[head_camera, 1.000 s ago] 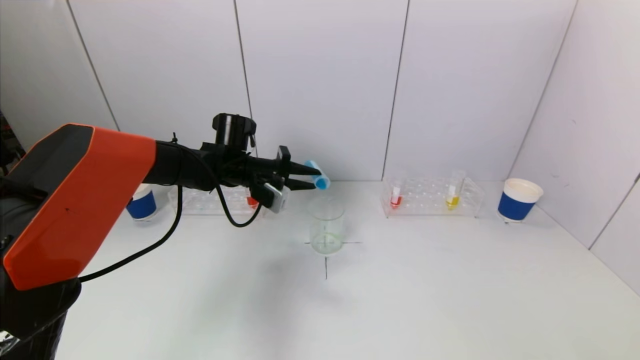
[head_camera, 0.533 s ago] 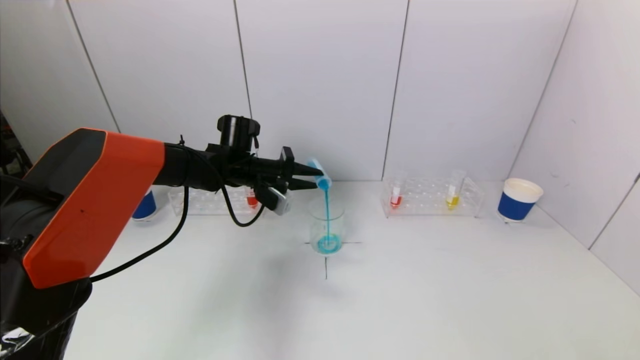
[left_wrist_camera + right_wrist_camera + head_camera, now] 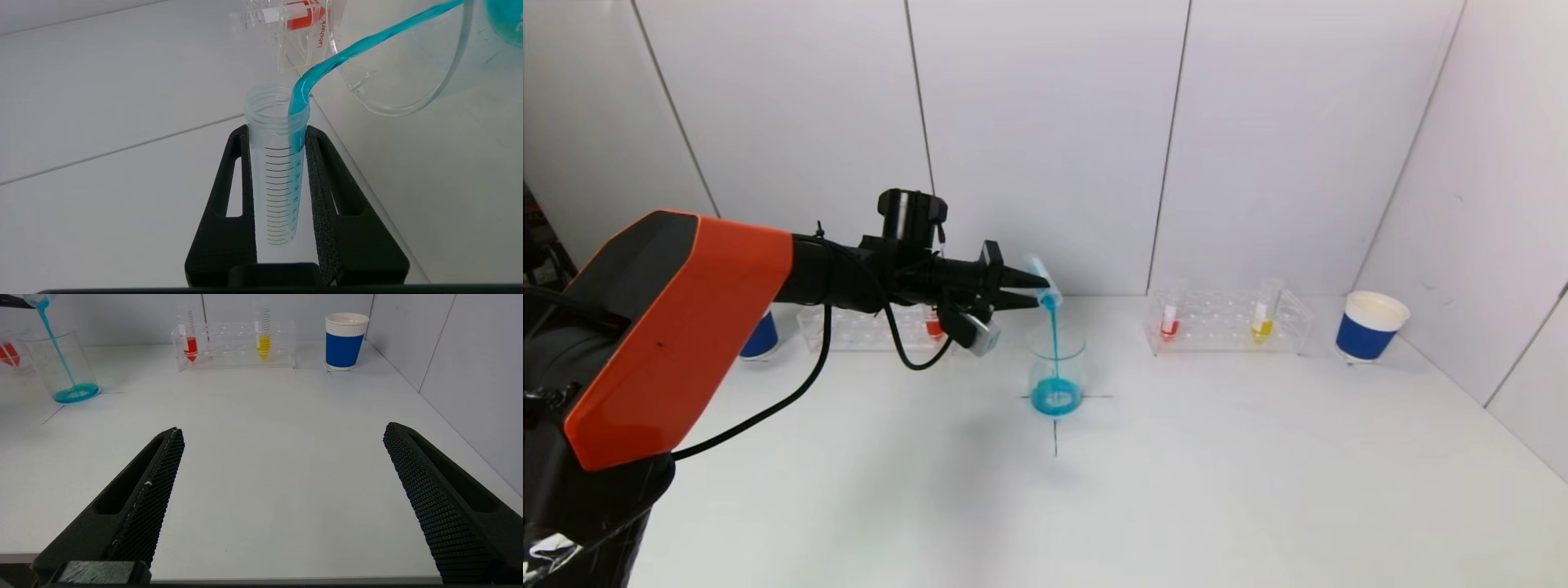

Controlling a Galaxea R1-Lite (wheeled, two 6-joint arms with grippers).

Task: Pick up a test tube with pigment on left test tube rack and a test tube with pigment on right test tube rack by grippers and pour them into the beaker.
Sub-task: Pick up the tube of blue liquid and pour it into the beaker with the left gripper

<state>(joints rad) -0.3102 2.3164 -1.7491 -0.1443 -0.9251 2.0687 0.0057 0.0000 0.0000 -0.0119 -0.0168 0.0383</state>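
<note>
From my head camera, my left gripper (image 3: 1033,291) was raised above the table (image 3: 1176,474), closed on a test tube (image 3: 1043,280) tipped mouth-down over the beaker (image 3: 1056,371). A thin blue stream (image 3: 1054,343) fell from the tube's mouth into the beaker, which stood on a black cross mark at the table's middle with a pool of blue at its bottom. Behind my arm, at the far left, lay the left test tube rack (image 3: 866,328) with a red tube (image 3: 934,327), and a blue paper cup (image 3: 760,336) partly hidden by my arm. At the far right stood the right test tube rack (image 3: 1229,322), holding a red tube (image 3: 1170,320) and a yellow tube (image 3: 1263,320), with another blue cup (image 3: 1368,327) to its right.

From my left wrist camera, both black fingers (image 3: 327,196) pressed the sides of the graduated test tube (image 3: 278,171). The blue stream (image 3: 347,53) ran off its rim into the beaker (image 3: 408,69). A red tube (image 3: 300,18) in a clear rack showed beyond.

From my right wrist camera, my right gripper (image 3: 282,437) hung wide apart and empty over the near right of the table (image 3: 265,457). The beaker (image 3: 61,365) stood far to the left, and the right rack (image 3: 237,345) and cup (image 3: 345,341) lay at the far side.
</note>
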